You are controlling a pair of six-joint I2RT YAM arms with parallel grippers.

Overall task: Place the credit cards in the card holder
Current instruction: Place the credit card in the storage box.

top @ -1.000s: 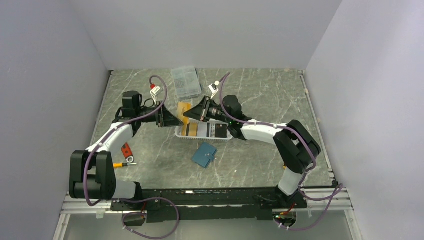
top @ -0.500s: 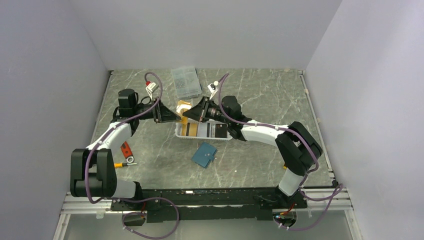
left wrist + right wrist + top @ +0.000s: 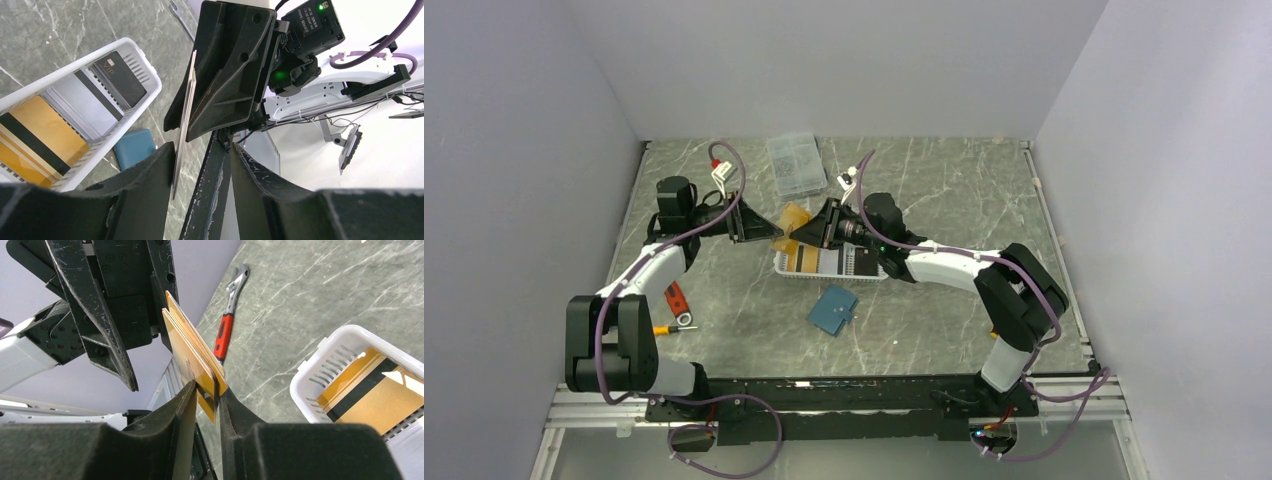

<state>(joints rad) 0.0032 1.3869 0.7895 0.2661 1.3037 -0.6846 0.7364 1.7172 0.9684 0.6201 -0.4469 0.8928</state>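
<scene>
My right gripper [image 3: 807, 229] [image 3: 207, 390] is shut on a thin stack of yellow-gold credit cards [image 3: 795, 214] [image 3: 192, 355], held on edge above the table, just beyond the basket's left end. My left gripper [image 3: 772, 230] [image 3: 202, 150] is open. Its jaws straddle the cards' edge [image 3: 185, 110] and one right finger, and the cards lie close to its left finger. More cards lie in the white basket [image 3: 876, 279]: a gold striped one [image 3: 40, 135], a grey one [image 3: 85, 107] and a black one [image 3: 117, 75]. The teal card holder [image 3: 832, 309] [image 3: 134, 147] lies closed on the table, nearer than the basket.
A clear compartment box [image 3: 795, 163] stands at the back. A red-handled wrench [image 3: 678, 305] [image 3: 225, 335] and a small yellow tool [image 3: 662, 328] lie at the left by the left arm. The basket rim also shows in the wrist views [image 3: 150, 85] [image 3: 320, 370].
My left gripper has shifted a little toward the far side. The left gripper has closed in until its open jaws sit around the cards held by the right gripper.
</scene>
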